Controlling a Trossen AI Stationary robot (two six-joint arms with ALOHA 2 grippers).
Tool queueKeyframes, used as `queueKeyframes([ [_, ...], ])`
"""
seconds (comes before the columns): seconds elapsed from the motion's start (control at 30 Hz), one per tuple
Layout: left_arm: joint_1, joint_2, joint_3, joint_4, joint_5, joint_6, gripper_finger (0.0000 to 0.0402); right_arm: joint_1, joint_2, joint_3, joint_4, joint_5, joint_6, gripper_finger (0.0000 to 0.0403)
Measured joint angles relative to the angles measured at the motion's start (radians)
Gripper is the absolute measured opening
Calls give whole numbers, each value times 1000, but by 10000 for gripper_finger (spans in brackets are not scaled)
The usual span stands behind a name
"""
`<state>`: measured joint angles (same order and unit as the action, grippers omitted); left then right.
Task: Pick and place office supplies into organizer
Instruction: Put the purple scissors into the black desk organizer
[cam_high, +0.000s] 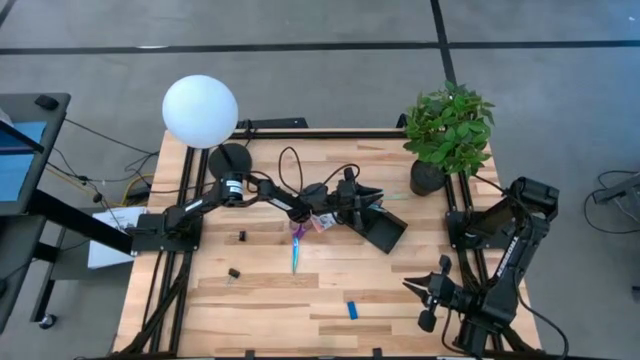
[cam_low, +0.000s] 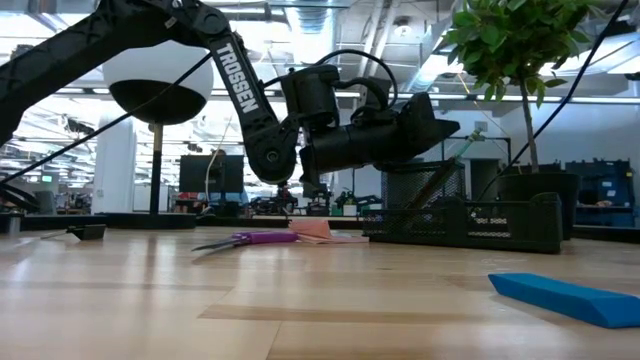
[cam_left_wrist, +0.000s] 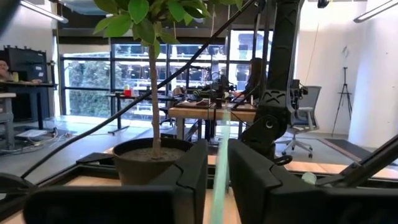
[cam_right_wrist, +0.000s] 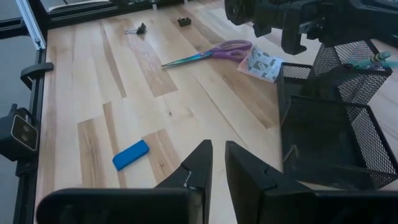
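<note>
**Left gripper at organizer with teal pen between its fingers; right arm parked**

Left wrist view: a pale teal pen stands upright in the narrow slot between the left gripper's two dark fingers. The gap is slim; whether the pads press the pen or stand just off it cannot be told. The pen's lower end is cut off by the frame edge.

High view: left gripper sits above the back section of the organizer, arm stretched across the table from the left side. Low view shows the gripper body level over the black mesh organizer, with slim pens leaning in the tall compartment.

Around it: purple-handled scissors lie flat just beside the organizer, blades toward the front edge; a white patterned packet touches the handles. Blue block lies alone on open wood near the front. Two small black pieces sit well apart toward the left.

Right gripper hangs at the front right corner, fingers nearly together with a thin gap and nothing between them.

Potted plant stands at the back right corner, white globe lamp at the back left. Centre and front of table are mostly open.
</note>
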<state>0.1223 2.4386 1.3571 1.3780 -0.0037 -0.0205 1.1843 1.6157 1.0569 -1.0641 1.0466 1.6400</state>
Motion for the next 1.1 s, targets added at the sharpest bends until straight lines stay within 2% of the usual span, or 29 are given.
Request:
queueKeyframes([
  [0.27,0,0,-1,16,-6,10,99,0,0,0,-1,0,-5,40],
  [0.53,1,-6,2,-67,-8,-67,107,0,0,0,-3,-1,-25,40],
  [0.8,9,-3,-4,156,-4,-52,108,0,0,0,-17,0,-26,40],
  [0.87,14,-29,-3,154,18,-52,108,0,0,0,-19,0,-25,40],
  [1.0,20,-128,-3,-32,79,-22,108,0,0,0,-19,0,-25,40],
  [1.1,12,-260,-3,-353,81,52,108,0,0,0,-16,-1,-25,40],
])
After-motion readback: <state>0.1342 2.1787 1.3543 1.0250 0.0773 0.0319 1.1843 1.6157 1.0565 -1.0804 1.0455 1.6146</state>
